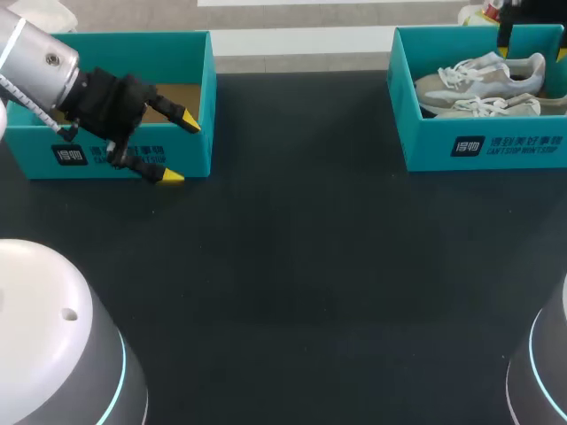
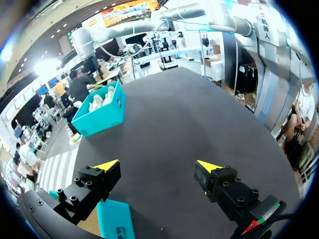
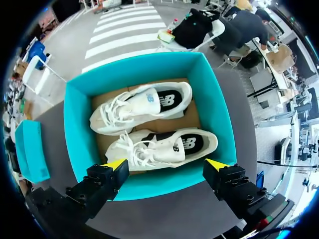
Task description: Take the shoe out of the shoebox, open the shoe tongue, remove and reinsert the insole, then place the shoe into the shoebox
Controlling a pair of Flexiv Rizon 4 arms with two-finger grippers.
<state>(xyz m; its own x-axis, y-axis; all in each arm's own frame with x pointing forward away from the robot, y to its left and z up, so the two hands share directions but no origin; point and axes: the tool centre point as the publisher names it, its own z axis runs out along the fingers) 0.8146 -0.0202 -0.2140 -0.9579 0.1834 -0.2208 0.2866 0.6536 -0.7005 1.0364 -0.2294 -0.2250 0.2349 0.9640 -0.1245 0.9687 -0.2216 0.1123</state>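
Head view, shoebox: the shoebox (image 1: 483, 146) stands on the worktop (image 1: 301, 266) on my right arm's side, with two pale shoes (image 1: 483, 78) side by side inside it.
Head view, left gripper: the left gripper (image 1: 181, 149) is spread wide and empty. It hangs at an empty teal box (image 1: 124, 44), well apart from the shoebox.
Left wrist view: the shoebox (image 2: 102, 122) lies far ahead of the wide left gripper (image 2: 157, 165), with bare worktop between.
Right wrist view, gripper: the right gripper (image 3: 167, 164) is wide open and holds nothing, above the shoebox's (image 3: 79, 144) near wall.
Right wrist view, shoe: the nearer shoe (image 3: 164, 147) lies in the shoebox just ahead of the fingertips. Its long axis runs parallel to the line between them.
Judgement: the right arm is far nearer. It probably needs a wrist turn to close across the shoe's width.
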